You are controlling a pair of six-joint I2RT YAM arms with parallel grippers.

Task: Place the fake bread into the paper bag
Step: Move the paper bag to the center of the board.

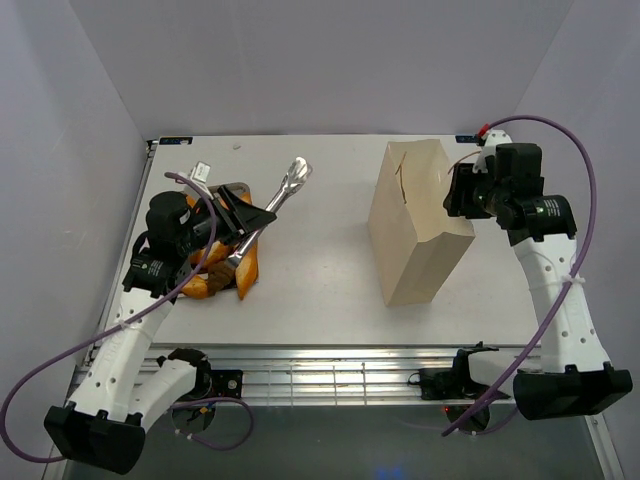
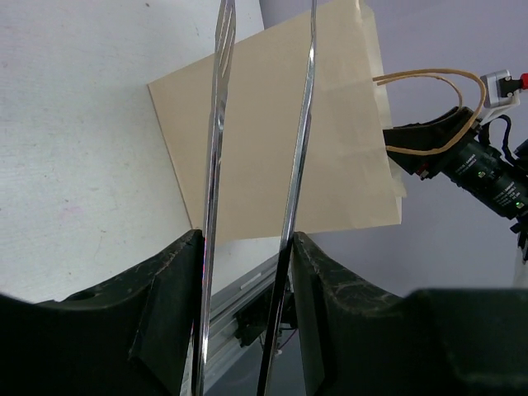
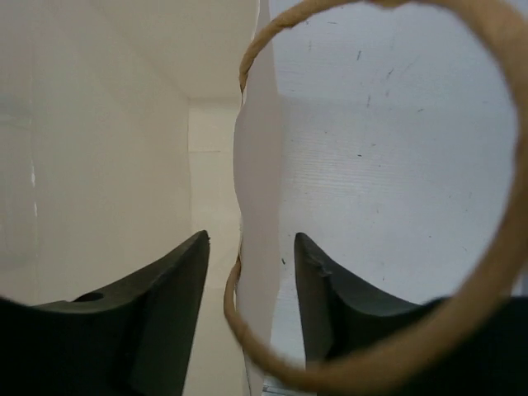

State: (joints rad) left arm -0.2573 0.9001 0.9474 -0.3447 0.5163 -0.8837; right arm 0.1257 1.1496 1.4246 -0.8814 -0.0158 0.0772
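The cream paper bag (image 1: pixel 415 235) stands tilted at the table's centre right, its mouth toward my right gripper (image 1: pixel 456 192). In the right wrist view the open fingers (image 3: pixel 186 272) straddle the bag's thin wall (image 3: pixel 257 206) without pinching it, the bag's inside (image 3: pixel 99 140) is on the left, and a cord handle (image 3: pixel 503 206) loops close to the lens. My left gripper (image 1: pixel 243 216) is shut on silver tongs (image 1: pixel 291 183), whose two arms (image 2: pixel 216 140) point at the bag (image 2: pixel 346 140). Glossy orange bread pieces (image 1: pixel 246 268) lie under the left gripper.
A steel tray's rim (image 1: pixel 234 186) shows behind the left gripper, with the bread partly on it. A small white mount sits on the left wrist. The right arm (image 2: pixel 487 173) and the bag's handles (image 2: pixel 437 78) show in the left wrist view.
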